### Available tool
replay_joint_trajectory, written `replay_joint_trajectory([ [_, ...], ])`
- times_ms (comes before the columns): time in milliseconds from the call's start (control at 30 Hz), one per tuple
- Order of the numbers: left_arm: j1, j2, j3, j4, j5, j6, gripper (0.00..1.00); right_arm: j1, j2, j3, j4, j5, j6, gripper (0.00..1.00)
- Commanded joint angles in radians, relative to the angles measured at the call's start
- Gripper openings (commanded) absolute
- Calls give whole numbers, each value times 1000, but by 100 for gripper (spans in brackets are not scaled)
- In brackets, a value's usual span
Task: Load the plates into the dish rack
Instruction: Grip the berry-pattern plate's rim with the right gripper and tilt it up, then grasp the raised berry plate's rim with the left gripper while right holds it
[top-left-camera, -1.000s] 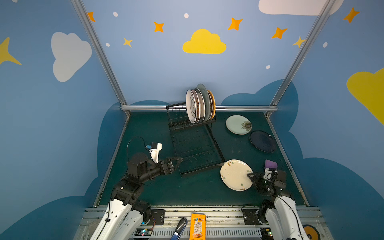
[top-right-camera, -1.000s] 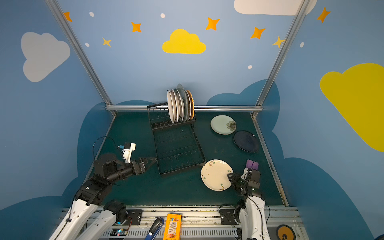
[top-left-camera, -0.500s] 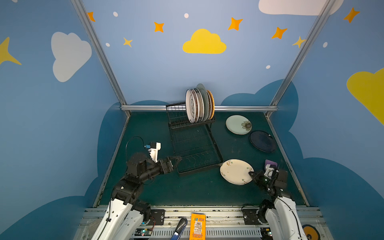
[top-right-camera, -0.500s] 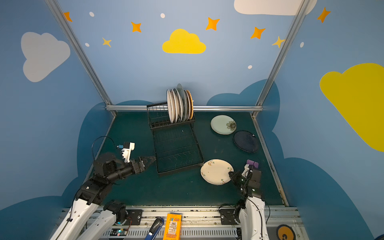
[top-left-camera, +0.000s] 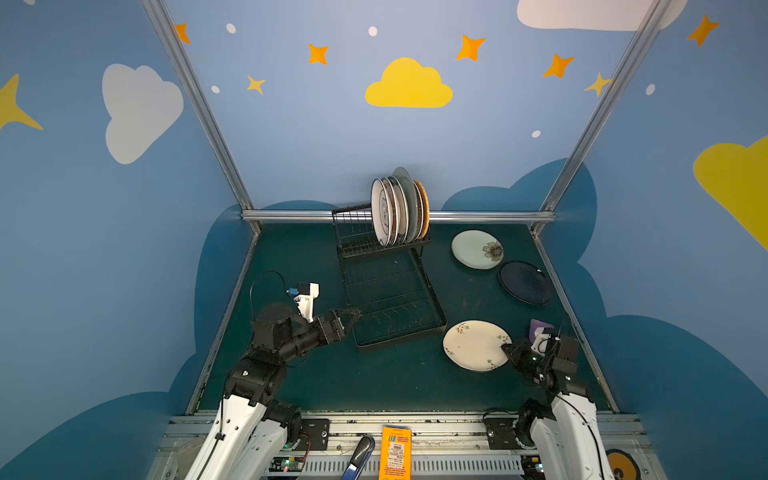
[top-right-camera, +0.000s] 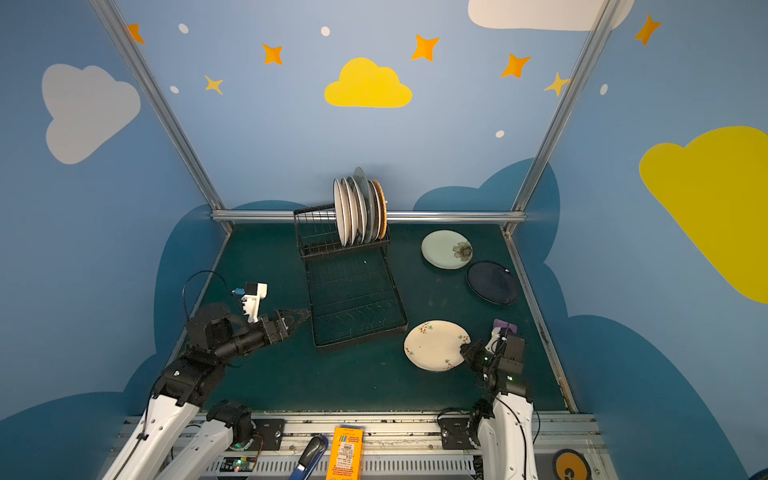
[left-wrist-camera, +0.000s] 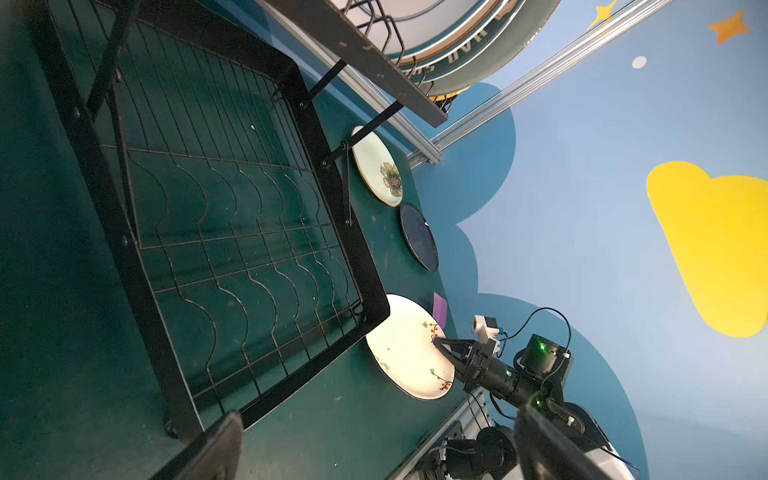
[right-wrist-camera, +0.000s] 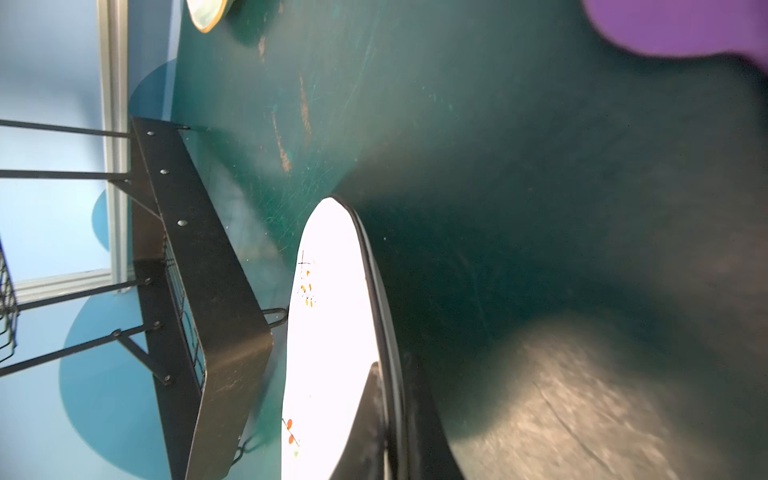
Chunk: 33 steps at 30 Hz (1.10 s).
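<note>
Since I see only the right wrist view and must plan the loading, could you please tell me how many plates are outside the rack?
Observer: Three: the cream floral round plate in the right claw, plus a pale green round plate with a flower and a dark navy round plate farther back on the right.
Operator: Thank you; where is there room in the rack?
Observer: The black wire dish rack holds a row of upright plates at the right end of its raised section; the slots to their left are free.
Operator: And the left claw?
Observer: The left claw is open, holding nothing, beside the rack's near left corner.
</note>
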Motion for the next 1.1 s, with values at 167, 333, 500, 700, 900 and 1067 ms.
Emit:
replay_joint_trajectory([
  [167, 8, 8, -15, 44, 19, -15, 100, -2, 9, 196, -132, 127, -16, 0],
  [333, 9, -21, -47, 104, -9, -8, 100, 1, 103, 381, -232, 199, 40, 0],
  [500, -20, -62, -80, 185, -40, -3, 100, 39, 234, 592, -278, 127, 94, 0],
  [700, -243, -27, -19, 203, -221, 144, 100, 223, 303, 784, -306, 231, 132, 0],
  [900, -599, 212, 156, 181, -522, 492, 100, 390, 416, 924, -351, 263, 177, 0],
  [1067, -839, 478, 338, 151, -736, 871, 100, 477, 463, 975, -359, 322, 187, 0],
])
